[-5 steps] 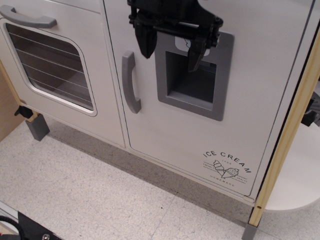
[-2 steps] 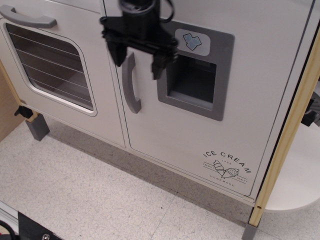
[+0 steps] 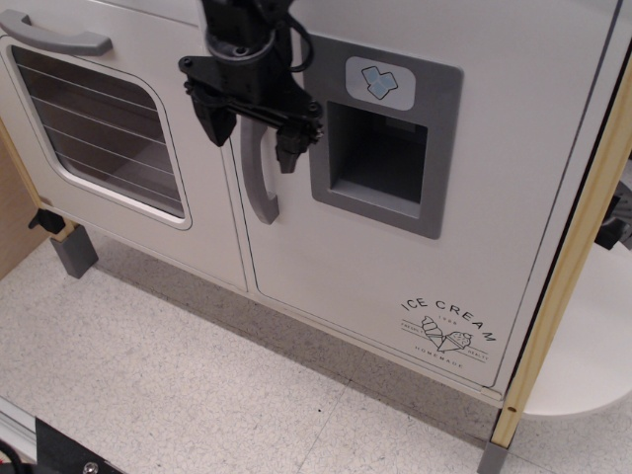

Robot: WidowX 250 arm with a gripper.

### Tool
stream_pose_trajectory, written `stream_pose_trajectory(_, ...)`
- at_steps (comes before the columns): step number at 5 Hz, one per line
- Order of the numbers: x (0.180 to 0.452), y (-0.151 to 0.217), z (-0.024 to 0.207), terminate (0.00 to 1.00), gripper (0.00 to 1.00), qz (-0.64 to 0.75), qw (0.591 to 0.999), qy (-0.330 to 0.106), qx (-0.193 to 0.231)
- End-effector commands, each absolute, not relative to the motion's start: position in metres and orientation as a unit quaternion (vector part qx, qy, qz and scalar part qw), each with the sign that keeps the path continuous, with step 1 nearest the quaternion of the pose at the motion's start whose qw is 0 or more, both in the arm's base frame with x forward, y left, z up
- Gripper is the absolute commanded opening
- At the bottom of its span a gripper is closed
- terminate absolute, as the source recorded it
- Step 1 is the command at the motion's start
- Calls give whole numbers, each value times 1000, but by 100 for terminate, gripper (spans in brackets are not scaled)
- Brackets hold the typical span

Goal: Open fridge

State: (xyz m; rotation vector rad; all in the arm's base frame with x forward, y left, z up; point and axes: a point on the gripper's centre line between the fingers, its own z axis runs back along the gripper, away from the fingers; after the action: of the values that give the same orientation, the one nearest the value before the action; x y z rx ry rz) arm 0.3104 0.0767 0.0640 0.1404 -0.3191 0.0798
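1. The end effector (image 3: 249, 133) has slid from the ice-dispenser panel (image 3: 385, 148), centre of frame, leftward to the upper part of the vertical grey handle (image 3: 258, 178).
2. Its fingers stand apart, straddling the handle; nothing is gripped yet, so I judge the grasp imminent.
3. The fridge (image 3: 415, 257) fills the centre and right, door closed.
4. Counted: one fridge door, one oven door (image 3: 109, 128) upper left, two handles.

Shut white fridge (image 3: 395, 247), vertical grey handle (image 3: 259, 183)
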Motion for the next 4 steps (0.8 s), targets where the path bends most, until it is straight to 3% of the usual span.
stream_pose_trajectory(1, 330, 91, 66, 0, 100, 28, 977, -204, 58)
stream_pose_trajectory(4, 355, 109, 62, 0, 100, 20, 974, -214, 66)
